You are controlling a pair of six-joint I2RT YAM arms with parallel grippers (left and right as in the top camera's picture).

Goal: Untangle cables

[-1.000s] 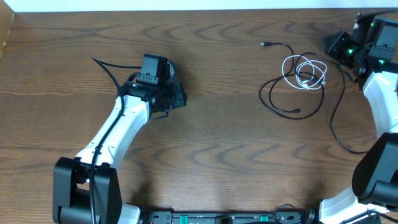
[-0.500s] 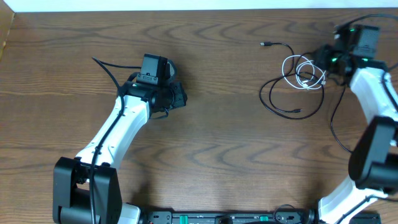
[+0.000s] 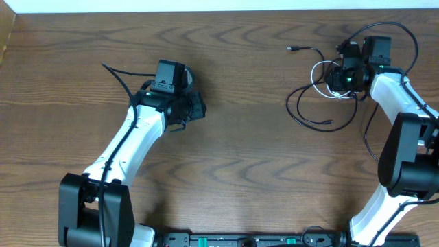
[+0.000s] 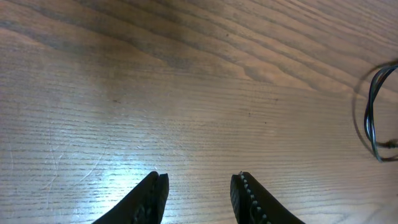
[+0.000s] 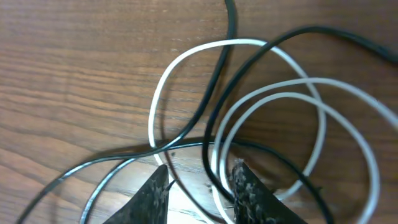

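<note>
Pretty simple scene, really. Most of the view was taken up by the wood-grain desk (image 3: pixel 240 151). The left arm (image 3: pixel 130 147) was stretched from the near edge toward the middle-left, well apart from the cables. The right arm (image 3: pixel 401 116) was folded back along the right side, with its head parked over the tangle at the far right of the desk.

The black cable (image 3: pixel 287 103) was laid out in a wide loop on the left and near side of that tangle, with one plug end flung out toward the far edge. The white cable (image 5: pixel 205 47) was coiled in a few small overlapping loops and was crossed by the black one in several spots.

The left pincer (image 4: pixel 199 180) was seen spread over bare wood, nothing gripped. The right pincer (image 5: pixel 199 171) was spread too. Strands of both cables were seen running across its gap, nothing pinched. Whether the tips were touching them couldn't be told.
</note>
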